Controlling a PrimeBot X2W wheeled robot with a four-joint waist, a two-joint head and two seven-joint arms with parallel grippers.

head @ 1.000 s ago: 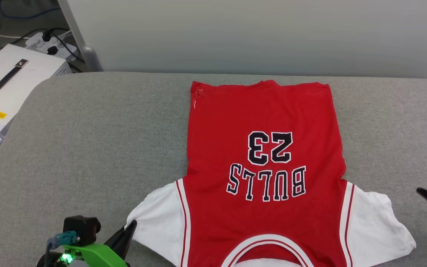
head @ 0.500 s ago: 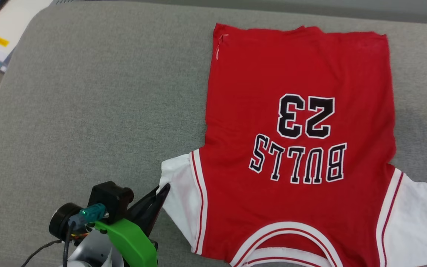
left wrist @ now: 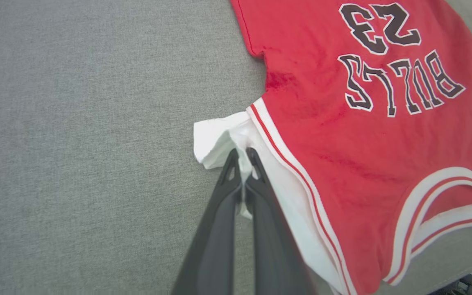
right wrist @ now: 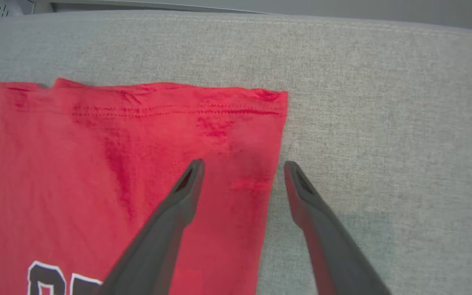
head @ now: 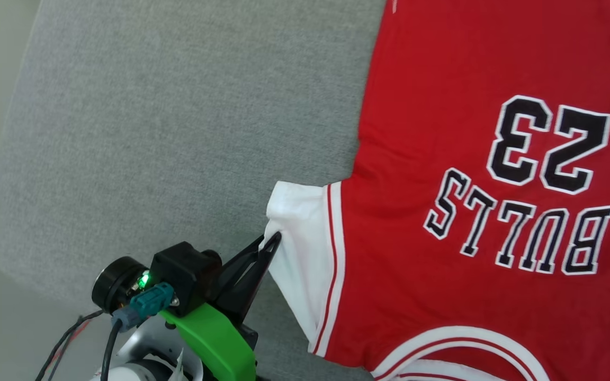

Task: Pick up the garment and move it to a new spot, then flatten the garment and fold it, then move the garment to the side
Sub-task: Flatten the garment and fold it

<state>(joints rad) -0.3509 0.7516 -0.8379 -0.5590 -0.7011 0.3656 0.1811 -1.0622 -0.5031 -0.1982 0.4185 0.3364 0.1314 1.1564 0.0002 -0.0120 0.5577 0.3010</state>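
- Garment (head: 432, 106) lies flat, front up, on the grey cloth-covered desk (head: 178, 132). In the head view its collar is toward us and its hem is away.
- Left gripper (head: 272, 241): the fingers are pinched together on the outer edge of the white left sleeve (head: 297, 211). In the left wrist view we see the left gripper (left wrist: 242, 157) with a fold of sleeve (left wrist: 211, 139) cloth caught between the tips. The sleeve is bunched there and a scrap of white hangs below the pinch.
- Right gripper (right wrist: 244, 166): the fingers are spread wide and hold nothing. One finger sits over the red cloth of the garment (right wrist: 96, 164) and the other over the bare desk (right wrist: 383, 143). They straddle the side edge just short of the hem corner. We cannot tell whether the tips touch.
- Writing: "23" (head: 551, 143) sits above "BULLS" (head: 522, 222) in the head view, both upside down to us. The characters are black with white edging. Both read plainly in the left wrist view of the garment (left wrist: 322, 135) too.
- Trim: red-and-white stripes run along the sleeve seam and collar.
- No other label is legible.
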